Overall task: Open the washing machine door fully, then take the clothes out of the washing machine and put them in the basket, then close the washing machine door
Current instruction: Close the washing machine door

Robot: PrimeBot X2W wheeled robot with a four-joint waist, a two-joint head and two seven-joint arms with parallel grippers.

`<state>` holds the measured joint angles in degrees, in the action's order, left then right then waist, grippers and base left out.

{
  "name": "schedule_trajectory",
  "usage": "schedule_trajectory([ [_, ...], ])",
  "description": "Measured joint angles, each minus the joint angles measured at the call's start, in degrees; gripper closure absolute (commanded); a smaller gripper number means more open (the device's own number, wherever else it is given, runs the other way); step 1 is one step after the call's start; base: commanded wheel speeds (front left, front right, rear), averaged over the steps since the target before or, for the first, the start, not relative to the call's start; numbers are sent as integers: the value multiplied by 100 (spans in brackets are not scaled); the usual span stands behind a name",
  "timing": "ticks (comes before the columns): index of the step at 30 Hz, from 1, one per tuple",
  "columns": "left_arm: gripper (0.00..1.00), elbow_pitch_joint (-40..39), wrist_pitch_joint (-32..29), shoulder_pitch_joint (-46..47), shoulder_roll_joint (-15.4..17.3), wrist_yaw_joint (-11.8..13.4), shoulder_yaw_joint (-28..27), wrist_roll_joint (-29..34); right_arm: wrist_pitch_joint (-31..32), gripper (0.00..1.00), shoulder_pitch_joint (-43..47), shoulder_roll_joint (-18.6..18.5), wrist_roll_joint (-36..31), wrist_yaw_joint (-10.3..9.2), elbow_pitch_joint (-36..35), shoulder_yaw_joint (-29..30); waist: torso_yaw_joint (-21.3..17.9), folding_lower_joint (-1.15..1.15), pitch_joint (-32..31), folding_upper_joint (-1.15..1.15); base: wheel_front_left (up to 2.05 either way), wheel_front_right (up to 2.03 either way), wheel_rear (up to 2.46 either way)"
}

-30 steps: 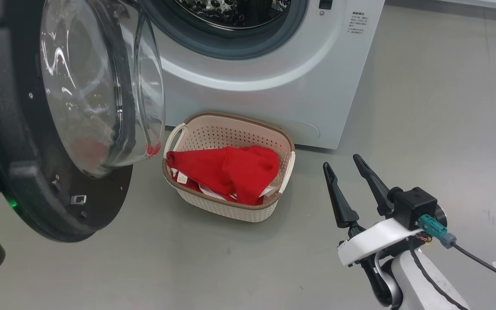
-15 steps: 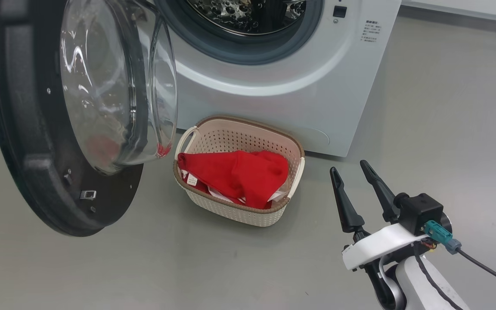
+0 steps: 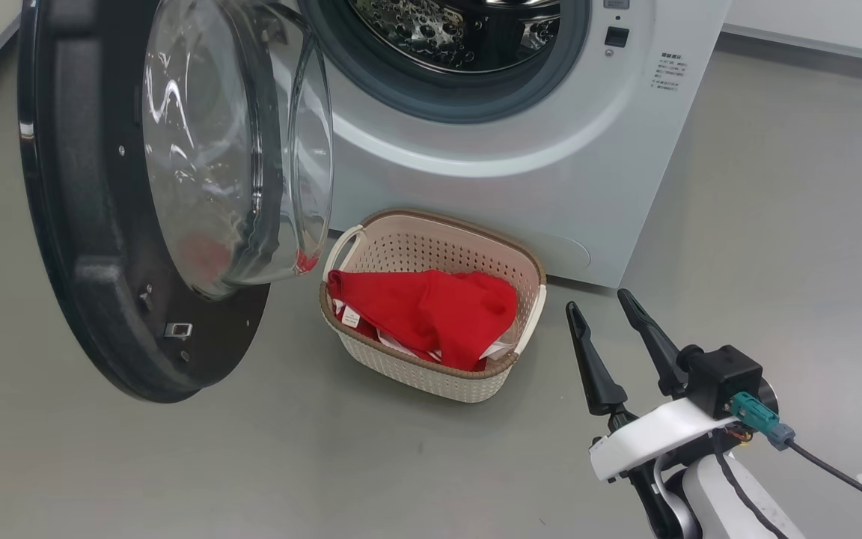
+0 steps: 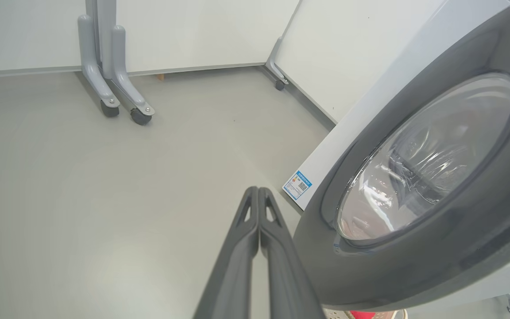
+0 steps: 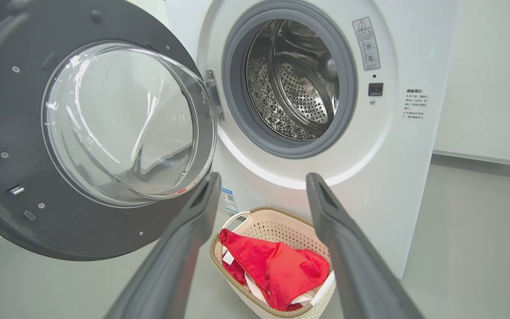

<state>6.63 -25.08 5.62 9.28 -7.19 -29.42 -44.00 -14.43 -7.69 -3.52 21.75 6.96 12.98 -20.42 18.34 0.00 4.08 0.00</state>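
— Where's the washing machine door (image 3: 102, 224) from us?
— It hangs open on our left, its outer face just beside our left gripper (image 4: 258, 191), fingers pressed together, holding nothing.
— The clothes (image 3: 431, 314)?
— In the basket (image 3: 431, 378), before the washing machine (image 3: 491, 172). Our right gripper (image 3: 595, 299), spread and empty, sits farther right. We'd push with the left.

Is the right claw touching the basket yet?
Apart. The head view shows bare floor between the open right claw and the basket.
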Motion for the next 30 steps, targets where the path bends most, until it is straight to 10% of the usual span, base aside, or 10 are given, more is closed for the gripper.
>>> schedule_trajectory([
  [16, 100, -441, 2058, -1014, -80, 0, 1390, 1249, 0, 0, 3, 2, 0, 0, -18, -12, 5, 0, -22, 0, 0, 0, 0],
  [17, 81, -437, 2167, -1072, -38, 0, 1478, 1385, 0, 0, 3, 3, 0, 0, -19, -13, 3, 0, -21, 0, 0, 0, 0],
  [18, 23, -425, 2278, -1125, 0, 0, 1525, 1518, 0, 0, 3, 2, 0, 0, -20, -12, 0, 0, -19, 0, 0, 0, 0],
  [19, 0, -408, 2401, -1174, 46, 0, 1551, 1633, 0, 0, 3, 3, 0, 0, -20, -13, -3, 0, -18, 0, 0, 0, 0],
  [30, 0, -25, 3315, -1398, 71, 0, 1751, 2204, 0, 0, 4, 5, 0, 0, -29, -7, -25, 0, -11, 0, 0, 0, 0],
])
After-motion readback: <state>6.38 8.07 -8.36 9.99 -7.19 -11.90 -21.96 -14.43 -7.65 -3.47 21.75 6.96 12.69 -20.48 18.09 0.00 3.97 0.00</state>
